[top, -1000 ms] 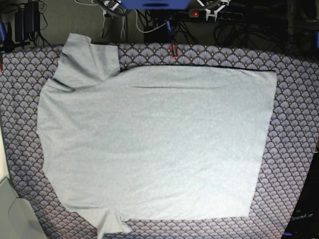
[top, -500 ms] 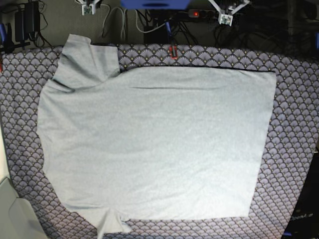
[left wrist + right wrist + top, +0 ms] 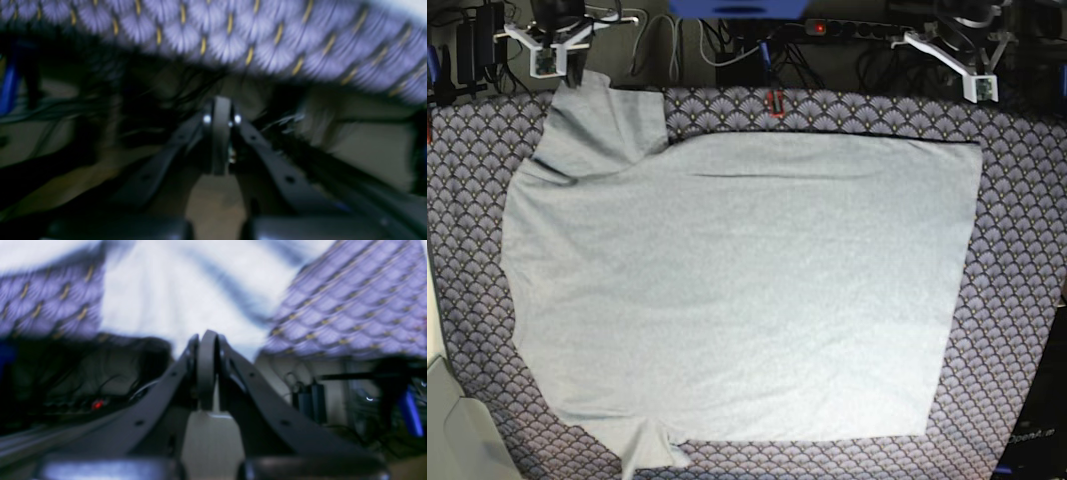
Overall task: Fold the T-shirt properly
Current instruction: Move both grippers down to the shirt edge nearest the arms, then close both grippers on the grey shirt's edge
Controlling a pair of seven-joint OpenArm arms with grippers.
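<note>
The T-shirt (image 3: 737, 290) lies spread flat on the worktop (image 3: 1017, 260), plain grey side up, covering most of the patterned cloth (image 3: 1012, 300) beneath it. One sleeve (image 3: 602, 120) reaches up toward the far left corner of the base view; a smaller flap of fabric (image 3: 652, 450) pokes out at the near edge. A faint crease runs across the shirt near its far edge. No lettering shows on the shirt.

Right tool (image 3: 207, 340): fingers pressed together, nothing between them. It hangs off the far edge of the worktop, just above the tip of the sleeve; its wrist view shows pale shirt fabric (image 3: 180, 293) ahead, flanked by cloth (image 3: 350, 316). In the base view it sits at top left (image 3: 552, 50).

Left tool (image 3: 220, 113): fingers likewise pressed together, empty. It hovers past the far right corner (image 3: 972, 65), well apart from the shirt, with only the cloth edge (image 3: 233, 36) and dark cables (image 3: 100, 110) ahead of it. Both wrist views are blurred.

Cables and a power strip (image 3: 847, 28) with a red light lie behind the worktop.
</note>
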